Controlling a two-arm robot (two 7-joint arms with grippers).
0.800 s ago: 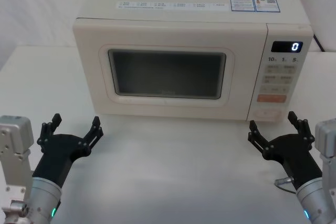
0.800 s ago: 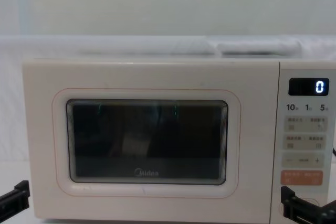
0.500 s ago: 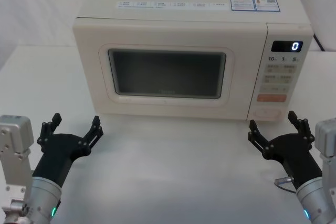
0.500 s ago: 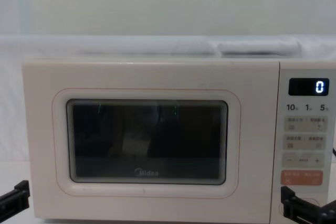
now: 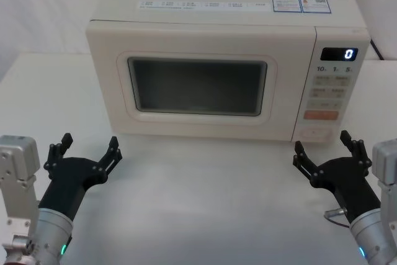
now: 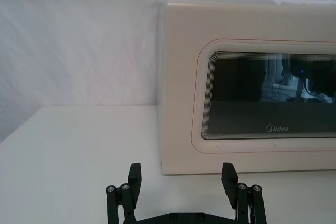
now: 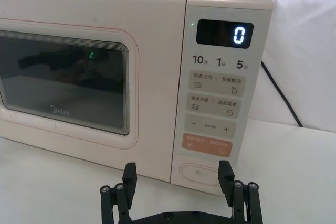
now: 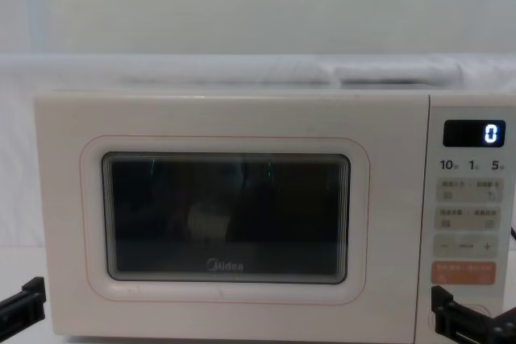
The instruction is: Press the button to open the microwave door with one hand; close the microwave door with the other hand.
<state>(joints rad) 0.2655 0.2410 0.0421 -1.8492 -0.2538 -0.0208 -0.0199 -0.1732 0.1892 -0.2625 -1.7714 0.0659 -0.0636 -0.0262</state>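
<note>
Right gripper lined up to press the button

The right gripper (image 5: pixel 327 155) hangs wide open and empty just before the button (image 7: pixel 200 172) at the microwave's (image 5: pixel 211 35) lower right corner; better to close the fingers and push squarely with one tip. The left gripper (image 5: pixel 87 154), also open and empty, waits near the shut door (image 5: pixel 198 88).

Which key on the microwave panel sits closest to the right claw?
The wide pill-shaped cream button at the panel's bottom, just below the orange rectangular key, lies nearest the open right claw.
</note>
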